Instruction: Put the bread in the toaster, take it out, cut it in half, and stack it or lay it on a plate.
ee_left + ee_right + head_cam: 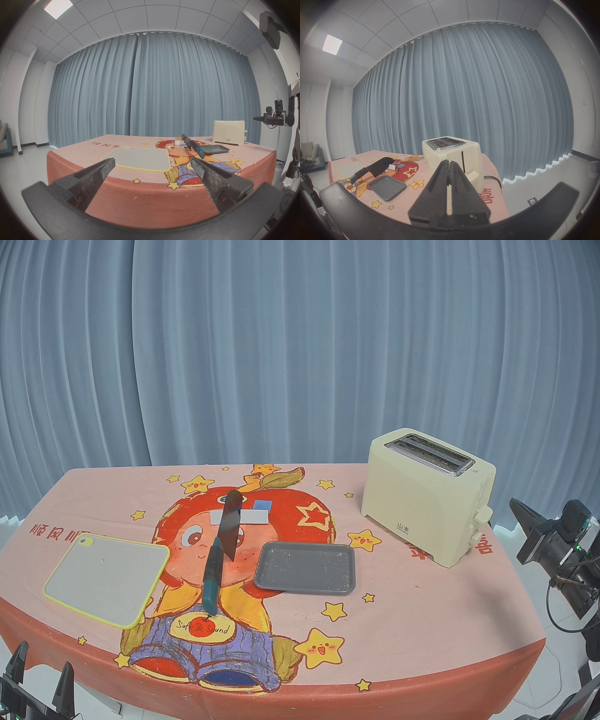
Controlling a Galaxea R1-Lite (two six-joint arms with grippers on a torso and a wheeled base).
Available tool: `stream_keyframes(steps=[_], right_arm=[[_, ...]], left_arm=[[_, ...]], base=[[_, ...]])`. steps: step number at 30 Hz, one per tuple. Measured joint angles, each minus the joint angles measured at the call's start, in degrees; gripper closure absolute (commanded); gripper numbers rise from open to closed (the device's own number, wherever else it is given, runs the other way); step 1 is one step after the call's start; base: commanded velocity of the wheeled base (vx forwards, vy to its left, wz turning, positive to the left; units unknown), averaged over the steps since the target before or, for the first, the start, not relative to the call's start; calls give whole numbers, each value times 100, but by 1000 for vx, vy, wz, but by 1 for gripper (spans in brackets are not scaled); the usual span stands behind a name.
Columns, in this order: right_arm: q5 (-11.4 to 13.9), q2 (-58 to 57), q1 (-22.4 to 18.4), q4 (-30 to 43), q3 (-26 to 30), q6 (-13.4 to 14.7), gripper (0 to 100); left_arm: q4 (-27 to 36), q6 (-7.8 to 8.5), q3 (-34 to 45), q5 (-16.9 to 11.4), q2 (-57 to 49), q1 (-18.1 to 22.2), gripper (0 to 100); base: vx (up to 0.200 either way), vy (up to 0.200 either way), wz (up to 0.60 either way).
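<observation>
The left claw (42, 660) hangs by the near table edge. Its two fingers are spread wide with nothing between them. Just ahead of it lies the cutting board (106, 577). Farther to that claw's right, a knife (214, 571) leans up by a small white block (250, 517), and then comes the gray plate (306, 591). The toaster (425, 502) stands well apart from the left claw, far off to its right. The right claw (449, 164) has its fingers pressed together, pinching nothing. The toaster is near and straight ahead of this claw, with its lever side turned to it and its long slots running away from it. So the right arm looks nearer for the toaster. The slots are too dark to tell what is inside.
</observation>
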Motion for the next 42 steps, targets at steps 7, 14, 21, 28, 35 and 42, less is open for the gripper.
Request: stream_keyframes(steps=[7,14,21,28,35,42], right_arm=[[0,5,27,4,41,-4,100],[-151,39,217,0,82,0,100],[-167,68,269,0,102,2,100],[-173,90,306,-2,116,2,100],[-171,94,311,-2,118,0,100],[-169,99,347,9,173,2,100]], left_arm=[[0,-2,0,2,0,0,0],[0,-2,0,2,0,0,0],[2,0,0,0,0,0,0],[0,0,0,2,0,0,0],[0,-2,0,2,0,0,0],[2,0,0,0,0,0,0]], base=[[0,0,0],[0,0,0],[0,0,0],[0,0,0],[0,0,0],[0,0,0]])
